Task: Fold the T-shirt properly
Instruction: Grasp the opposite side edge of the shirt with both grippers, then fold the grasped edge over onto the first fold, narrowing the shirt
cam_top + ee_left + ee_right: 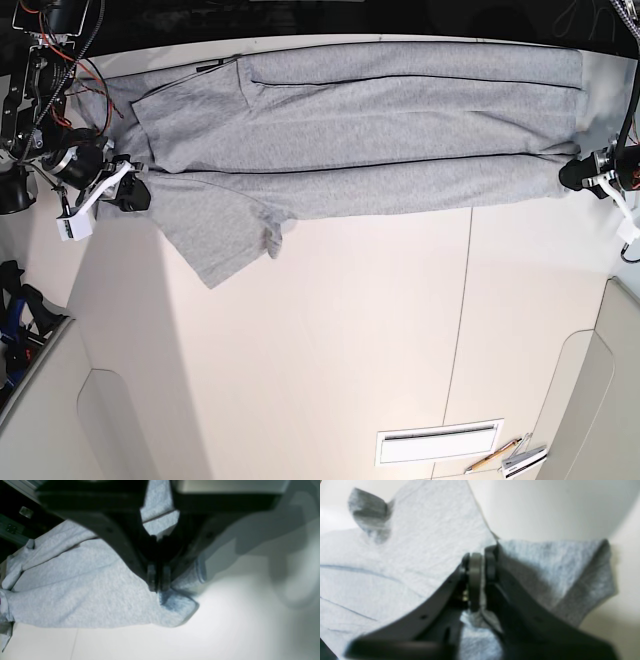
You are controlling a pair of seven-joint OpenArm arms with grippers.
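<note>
The heather-grey T-shirt [360, 130] lies stretched sideways across the far part of the white table [330, 330], plain side up, with a sleeve [225, 240] hanging toward the near side. My left gripper [158, 586] is shut on the T-shirt's corner [175, 605] at the base view's right edge [568, 176]. My right gripper [480, 567] is shut on a fold of the T-shirt [545, 565] near the sleeve, at the base view's left [135, 190]. Black fingers [152, 577] hide the pinched cloth.
A white label and pens [500, 458] lie at the table's near right. Cables and arm hardware [40, 90] crowd the far left corner. The table's back edge [330, 40] runs just behind the shirt.
</note>
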